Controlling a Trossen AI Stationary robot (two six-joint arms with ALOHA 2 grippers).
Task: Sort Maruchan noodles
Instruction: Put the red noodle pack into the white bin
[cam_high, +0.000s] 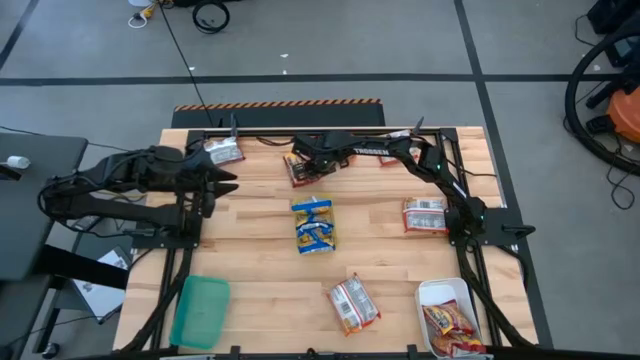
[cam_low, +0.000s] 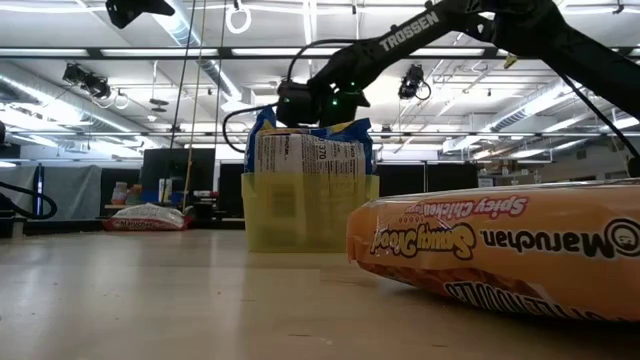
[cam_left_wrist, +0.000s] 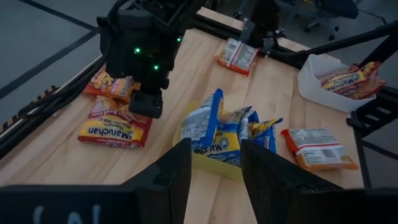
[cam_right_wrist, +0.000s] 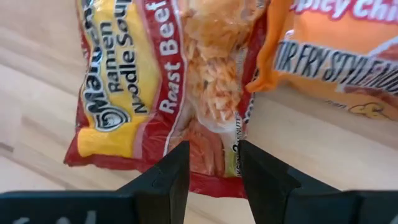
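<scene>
Maruchan packets lie scattered on the wooden table. A red-and-yellow Roast Beef packet (cam_right_wrist: 143, 93) lies flat near the far edge (cam_high: 300, 170), with an orange packet (cam_right_wrist: 348, 50) beside it. My right gripper (cam_right_wrist: 214, 168) is open and hangs right over the Roast Beef packet's edge, fingers pointing down (cam_left_wrist: 146, 102). Blue-and-yellow packets (cam_high: 313, 225) stand in a yellow tray (cam_left_wrist: 208, 163) mid-table. My left gripper (cam_left_wrist: 214, 168) is open and waits at the table's left side (cam_high: 225, 180), pointing toward that tray.
Silver-white packets lie at the far left (cam_high: 222, 150), at the right (cam_high: 425, 215) and near the front (cam_high: 353, 303). A white tray (cam_high: 445, 298) at the near right holds orange packets. A green tray (cam_high: 200, 310) sits near left. One packet (cam_low: 500, 250) lies close to the low camera.
</scene>
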